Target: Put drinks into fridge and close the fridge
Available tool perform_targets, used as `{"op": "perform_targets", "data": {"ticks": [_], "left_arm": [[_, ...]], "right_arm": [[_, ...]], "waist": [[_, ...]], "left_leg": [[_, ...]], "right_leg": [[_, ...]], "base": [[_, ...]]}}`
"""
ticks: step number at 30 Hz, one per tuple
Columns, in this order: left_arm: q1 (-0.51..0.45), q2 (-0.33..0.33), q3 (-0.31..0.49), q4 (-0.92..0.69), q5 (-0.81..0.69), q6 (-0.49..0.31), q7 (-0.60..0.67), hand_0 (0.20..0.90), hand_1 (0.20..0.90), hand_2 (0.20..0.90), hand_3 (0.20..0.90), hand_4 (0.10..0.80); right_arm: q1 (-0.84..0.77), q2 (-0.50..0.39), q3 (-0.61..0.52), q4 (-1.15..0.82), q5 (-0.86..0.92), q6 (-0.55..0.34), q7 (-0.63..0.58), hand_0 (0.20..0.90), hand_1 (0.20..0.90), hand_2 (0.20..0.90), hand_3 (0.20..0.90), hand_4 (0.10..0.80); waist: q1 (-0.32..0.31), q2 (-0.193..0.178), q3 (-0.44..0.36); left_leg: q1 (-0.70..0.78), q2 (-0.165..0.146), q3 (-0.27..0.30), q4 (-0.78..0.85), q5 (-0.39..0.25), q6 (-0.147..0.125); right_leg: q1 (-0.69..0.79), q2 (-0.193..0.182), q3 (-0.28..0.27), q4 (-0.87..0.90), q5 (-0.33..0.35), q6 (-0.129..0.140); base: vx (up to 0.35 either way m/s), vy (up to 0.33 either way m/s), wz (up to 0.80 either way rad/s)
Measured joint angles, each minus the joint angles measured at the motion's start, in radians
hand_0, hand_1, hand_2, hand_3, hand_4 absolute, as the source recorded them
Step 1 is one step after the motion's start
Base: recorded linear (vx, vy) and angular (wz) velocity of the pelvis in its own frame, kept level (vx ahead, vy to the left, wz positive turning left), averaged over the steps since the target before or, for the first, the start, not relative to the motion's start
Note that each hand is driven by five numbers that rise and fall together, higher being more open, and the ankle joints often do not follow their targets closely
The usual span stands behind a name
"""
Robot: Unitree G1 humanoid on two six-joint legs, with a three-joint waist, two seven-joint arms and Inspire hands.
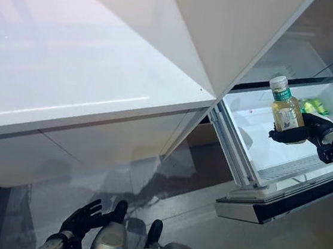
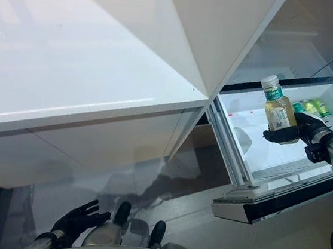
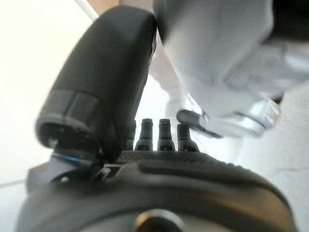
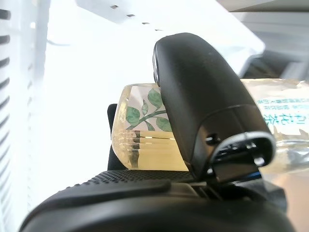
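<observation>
Right eye view showing the right hand [image 2: 295,134] at the right of the frame, fingers and thumb wrapped round a bottle of pale yellow drink [image 2: 278,111], white cap up and tilted slightly, hanging over the pulled-out white fridge drawer [image 2: 254,143]. Not yet resting on the drawer floor, judging by the gap beneath. Lying already at the drawer's far upper-right corner: green-labelled drinks [image 2: 314,106]. Resting idle at the lower left of the frame: the left hand [image 2: 74,221], fingers spread and relaxed, holding nothing. Stretching over the upper left: a broad white countertop.

Risks from here, as judgement: letting go too high and toppling the bottle; catching the bottle's base on the drawer's front wall; knocking the stored drinks; closing up with the drawer left partly out.
</observation>
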Motion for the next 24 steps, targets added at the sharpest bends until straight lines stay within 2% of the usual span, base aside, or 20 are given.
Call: {"op": "perform_targets", "data": {"ticks": [6,10,13,19,24], "left_arm": [[-0.047,0.016,-0.023,-0.005,-0.001,0.019,0.024,0.9,0.9,0.9,0.9,0.8],[-0.063,0.024,-0.031,-0.044,-0.005,0.031,0.037,0.9,0.9,0.9,0.9,0.8],[-0.063,0.031,-0.032,-0.045,-0.006,0.045,0.041,0.9,0.9,0.9,0.9,0.8],[-0.083,0.036,-0.037,-0.055,-0.008,0.048,0.041,0.9,0.9,0.9,0.9,0.8],[-0.089,0.04,-0.046,-0.08,-0.009,0.052,0.042,0.9,0.9,0.9,0.9,0.8]], "right_arm": [[-0.04,0.077,0.001,0.136,-0.01,0.018,0.0,0.3,0.3,0.3,0.2,0.1],[-0.057,0.094,0.014,0.199,-0.065,0.026,0.018,0.3,0.3,0.3,0.2,0.1],[-0.095,0.126,0.025,0.282,-0.108,0.037,0.041,0.3,0.3,0.3,0.2,0.1],[-0.127,0.136,0.025,0.361,-0.151,0.054,0.072,0.3,0.3,0.3,0.2,0.1],[-0.16,0.164,0.025,0.424,-0.196,0.075,0.073,0.3,0.3,0.3,0.2,0.1]], "waist": [[0.014,0.007,0.056],[0.028,0.021,0.106],[0.03,0.029,0.112],[0.049,0.053,0.136],[0.06,0.056,0.15]], "left_leg": [[-0.021,-0.001,-0.009,0.0,0.001,0.001],[-0.026,0.0,-0.018,0.0,0.002,0.001],[-0.027,0.0,-0.02,0.0,0.001,0.001],[-0.03,-0.001,-0.025,0.0,0.004,0.0],[-0.033,0.0,-0.029,0.0,0.008,-0.002]], "right_leg": [[-0.016,-0.002,-0.005,0.0,0.001,-0.001],[-0.017,-0.003,-0.01,0.0,0.001,-0.001],[-0.018,-0.003,-0.011,0.0,0.001,-0.001],[-0.018,-0.003,-0.014,0.0,0.001,-0.001],[-0.019,-0.002,-0.016,0.0,0.001,-0.001]], "base": [[-0.05,-0.027,0.05],[-0.029,-0.018,0.07],[-0.024,-0.004,0.02],[-0.018,-0.008,0.02],[-0.003,-0.003,0.01]]}}
